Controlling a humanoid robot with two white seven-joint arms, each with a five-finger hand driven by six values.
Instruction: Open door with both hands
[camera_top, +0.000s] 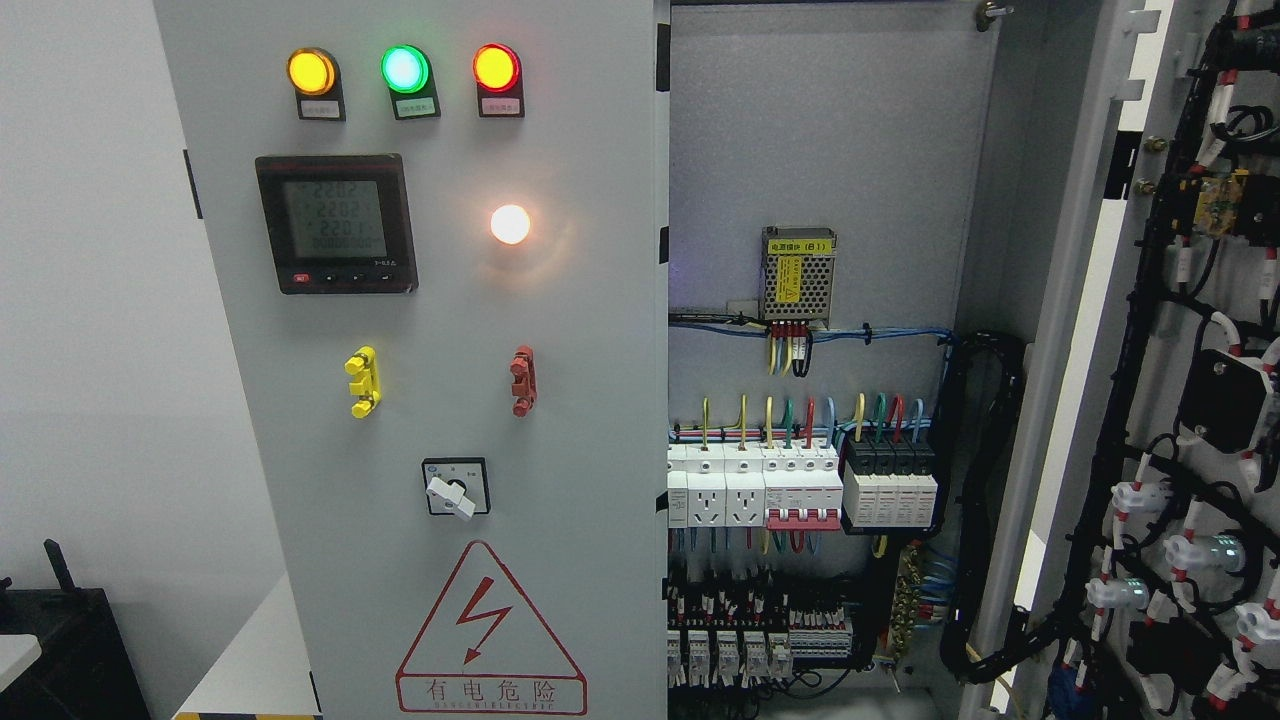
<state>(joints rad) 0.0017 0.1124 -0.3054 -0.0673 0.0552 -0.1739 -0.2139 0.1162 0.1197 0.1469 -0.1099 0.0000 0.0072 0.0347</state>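
Note:
A grey electrical cabinet fills the head view. Its left door (560, 420) is shut and carries four lit lamps, a digital meter (335, 223), a yellow handle (362, 381), a red handle (522, 380), a rotary switch (456, 488) and a red warning triangle. The right door (1180, 400) is swung wide open at the picture's right, its wired inner side facing me. The open bay (820, 300) shows breakers, sockets and cables. Neither of my hands or arms shows in the frame.
A white wall lies left of the cabinet. A dark object (60, 650) stands at the lower left, beside a pale surface (250, 660) at the cabinet's foot. Black cable bundles (985, 500) hang between the bay and the open door.

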